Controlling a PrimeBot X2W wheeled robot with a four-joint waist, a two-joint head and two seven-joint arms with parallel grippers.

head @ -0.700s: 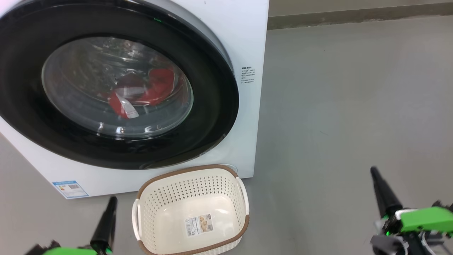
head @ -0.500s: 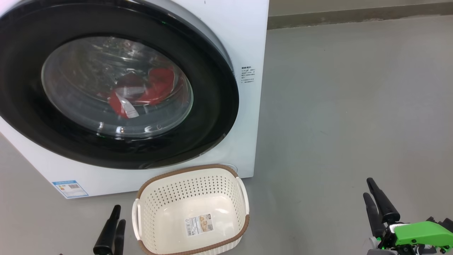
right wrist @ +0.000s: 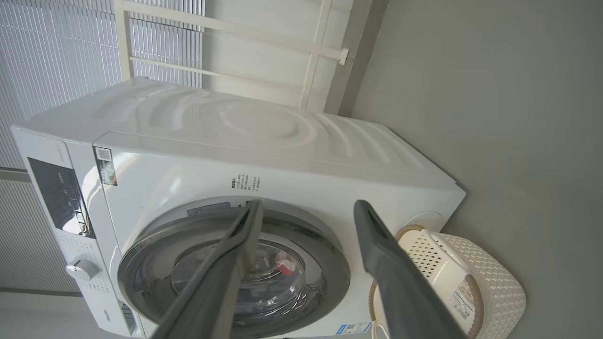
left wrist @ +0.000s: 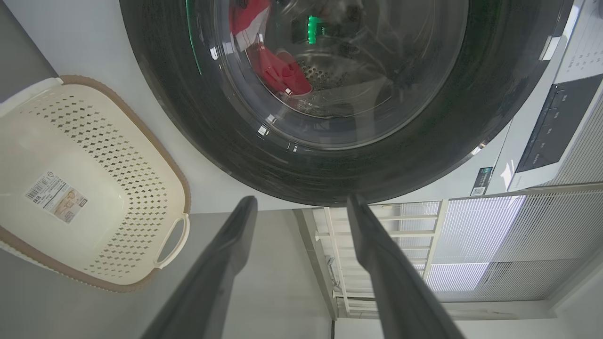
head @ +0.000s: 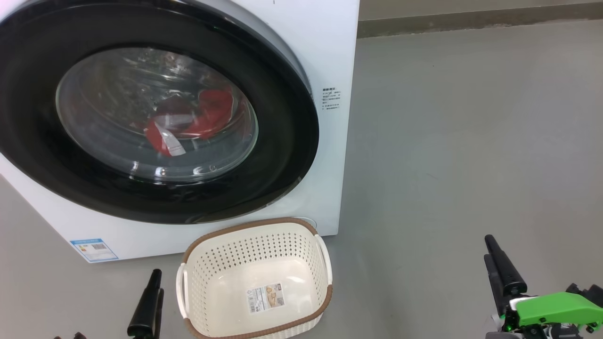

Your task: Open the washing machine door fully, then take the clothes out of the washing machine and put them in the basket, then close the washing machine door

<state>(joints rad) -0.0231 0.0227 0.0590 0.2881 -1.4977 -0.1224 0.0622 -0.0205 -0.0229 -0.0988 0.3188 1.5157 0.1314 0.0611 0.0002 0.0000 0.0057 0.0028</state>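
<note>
Jaws on both arms stand parted and hold nothing, the two dark fingers of each plainly apart in that arm's own wrist view. Between them and the wall, the washing machine door point(head: 282, 155) stands slightly ajar at the front of the machine, its wide glossy black rim ringing the bulging glass. Through that glass the clothes point(head: 207, 117) show as a red heap with a white patch, low in the drum. Around the door is the white washing machine point(head: 330, 47), with a small blue label sticker point(head: 94, 249) at its lower front corner. Just in front of it, close under the door's lower edge, the basket point(head: 254, 225) sits upright on the floor point(head: 471, 141), nothing in it but a label sticker point(head: 266, 297) on its bottom. Low at the basket's left side, close to its white handle, the left gripper point(head: 158, 282) points its fingers up toward the machine, touching nothing. Well off to the basket's right, over bare grey floor, the right gripper point(head: 489, 247) is held low too, fingers angled up and slightly left, with a bright green housing point(head: 551, 306) behind them at the wrist.
</note>
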